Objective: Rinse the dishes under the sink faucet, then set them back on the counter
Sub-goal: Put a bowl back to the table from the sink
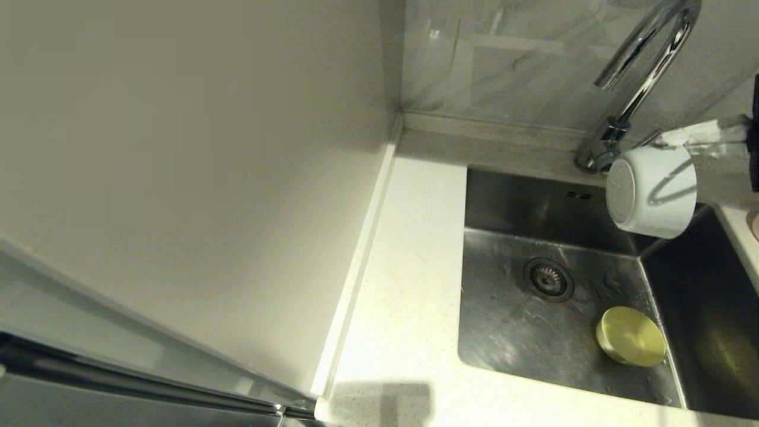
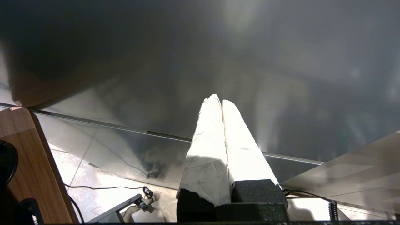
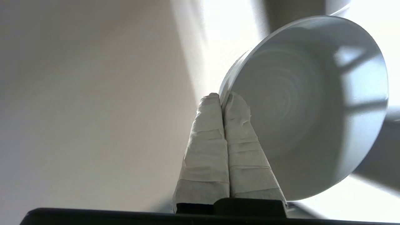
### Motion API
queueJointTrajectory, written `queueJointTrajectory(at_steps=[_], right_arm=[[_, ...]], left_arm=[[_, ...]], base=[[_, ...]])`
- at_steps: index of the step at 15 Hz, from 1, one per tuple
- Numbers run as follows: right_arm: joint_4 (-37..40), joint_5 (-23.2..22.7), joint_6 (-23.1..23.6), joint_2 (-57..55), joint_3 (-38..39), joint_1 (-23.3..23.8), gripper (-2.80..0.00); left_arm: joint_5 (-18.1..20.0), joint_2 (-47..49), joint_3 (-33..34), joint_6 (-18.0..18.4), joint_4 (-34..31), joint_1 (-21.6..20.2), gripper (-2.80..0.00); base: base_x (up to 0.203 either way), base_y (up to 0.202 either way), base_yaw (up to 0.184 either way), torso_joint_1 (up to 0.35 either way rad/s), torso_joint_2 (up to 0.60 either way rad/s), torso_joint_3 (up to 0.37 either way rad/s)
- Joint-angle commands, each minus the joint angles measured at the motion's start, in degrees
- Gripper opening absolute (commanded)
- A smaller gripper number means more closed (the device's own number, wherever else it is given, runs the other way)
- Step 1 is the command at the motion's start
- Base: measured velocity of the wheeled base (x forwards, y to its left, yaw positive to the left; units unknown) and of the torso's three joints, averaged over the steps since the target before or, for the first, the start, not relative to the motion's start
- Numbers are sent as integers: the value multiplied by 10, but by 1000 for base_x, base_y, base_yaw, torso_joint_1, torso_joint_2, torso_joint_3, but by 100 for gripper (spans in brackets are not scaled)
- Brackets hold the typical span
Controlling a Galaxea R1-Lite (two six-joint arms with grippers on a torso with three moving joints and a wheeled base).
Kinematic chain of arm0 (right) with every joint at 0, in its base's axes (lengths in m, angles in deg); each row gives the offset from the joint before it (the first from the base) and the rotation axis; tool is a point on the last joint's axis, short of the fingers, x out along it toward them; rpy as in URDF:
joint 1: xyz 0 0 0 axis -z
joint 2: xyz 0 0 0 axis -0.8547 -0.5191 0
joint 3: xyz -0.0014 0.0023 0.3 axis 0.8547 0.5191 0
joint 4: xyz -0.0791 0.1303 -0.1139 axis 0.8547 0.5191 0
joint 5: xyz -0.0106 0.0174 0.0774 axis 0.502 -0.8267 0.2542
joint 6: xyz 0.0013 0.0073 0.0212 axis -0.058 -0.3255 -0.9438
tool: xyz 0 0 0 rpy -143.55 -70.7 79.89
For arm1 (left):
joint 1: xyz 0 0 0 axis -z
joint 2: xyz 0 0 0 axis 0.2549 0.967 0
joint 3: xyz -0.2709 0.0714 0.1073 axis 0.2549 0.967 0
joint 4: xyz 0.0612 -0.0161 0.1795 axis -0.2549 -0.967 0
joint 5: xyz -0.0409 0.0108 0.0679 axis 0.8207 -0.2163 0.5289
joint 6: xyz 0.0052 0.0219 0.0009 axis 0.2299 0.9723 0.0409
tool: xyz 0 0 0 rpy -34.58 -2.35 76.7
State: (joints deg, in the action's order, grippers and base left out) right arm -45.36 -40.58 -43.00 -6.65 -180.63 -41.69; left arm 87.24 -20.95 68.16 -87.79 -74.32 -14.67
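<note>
Above the rectangular brushed-steel sink (image 1: 504, 332), beside the tall chrome gooseneck faucet (image 1: 643, 71), our right gripper (image 3: 222, 100) holds a small round white bowl (image 1: 651, 191) on its side, while a yellow-green bowl (image 1: 631, 335) sits upright on the basin floor near the white speckled counter (image 1: 409, 249). Our right wrist view shows the taped fingers (image 3: 206, 147) pinched on the bowl's rim. Only the left wrist view shows our left gripper (image 2: 221, 101), parked, fingers pressed together and empty.
</note>
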Motion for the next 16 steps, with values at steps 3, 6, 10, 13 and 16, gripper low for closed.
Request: queueJointTrajectory(at_steps=[3,6,10,13,16], right_arm=[[-53,186,380,70,172,56,-280],[-184,326,489,90,260,75,-280],[-346,399,577,107,301,79,-280],[-382,424,644,109,304,82,-280],[-398,452,730,104,306,108,-280]], left_arm=[[0,0,2,0,0,0,-280],[0,0,2,0,0,0,-280],[0,0,2,0,0,0,-280],[0,0,2,0,0,0,-280],[0,0,2,0,0,0,-280]], base=[[0,0,0,0,0,0],[0,0,0,0,0,0],[0,0,0,0,0,0],[0,0,0,0,0,0],[0,0,0,0,0,0]])
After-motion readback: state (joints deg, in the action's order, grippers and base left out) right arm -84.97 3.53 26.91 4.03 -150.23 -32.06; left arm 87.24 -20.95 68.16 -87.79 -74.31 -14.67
